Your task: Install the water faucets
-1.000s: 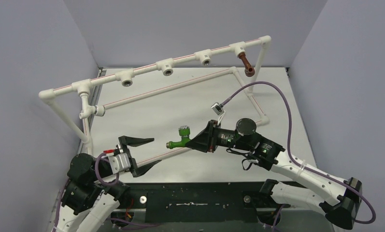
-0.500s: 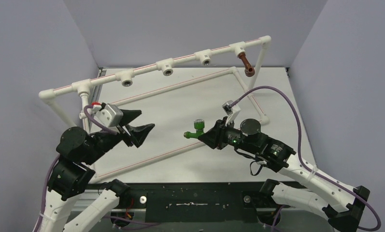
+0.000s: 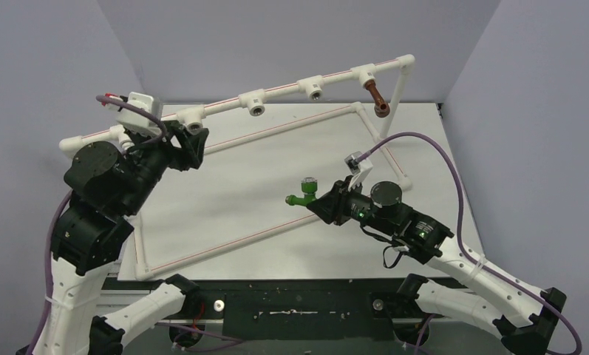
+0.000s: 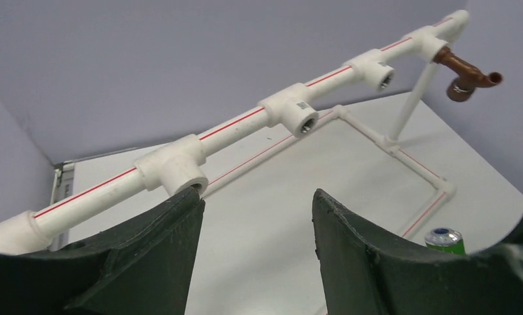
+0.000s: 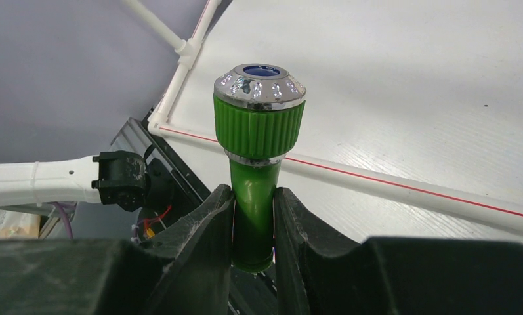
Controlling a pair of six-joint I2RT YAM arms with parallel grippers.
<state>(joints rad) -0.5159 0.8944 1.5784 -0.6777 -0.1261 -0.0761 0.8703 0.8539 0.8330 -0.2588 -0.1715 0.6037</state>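
Note:
My right gripper (image 3: 322,202) is shut on the green faucet (image 3: 304,194) and holds it above the middle of the table; the wrist view shows its stem (image 5: 253,203) clamped between my fingers, the silver-rimmed end up. The reddish-brown faucet (image 3: 377,99) hangs from the rightmost tee of the raised white pipe rail (image 3: 276,90) and shows in the left wrist view (image 4: 466,72). My left gripper (image 3: 191,146) is open and empty, raised just below the rail's left tee socket (image 4: 178,172). The green faucet's top shows at that view's lower right (image 4: 444,239).
The white pipe frame's floor loop (image 3: 276,229) lies on the table under my right gripper. Empty tee sockets (image 3: 256,104) sit along the rail. Grey walls close in the table on three sides.
My left arm has swung up and back from the near left edge to just under the rail's left tee. My right gripper has moved the green faucet right and back.

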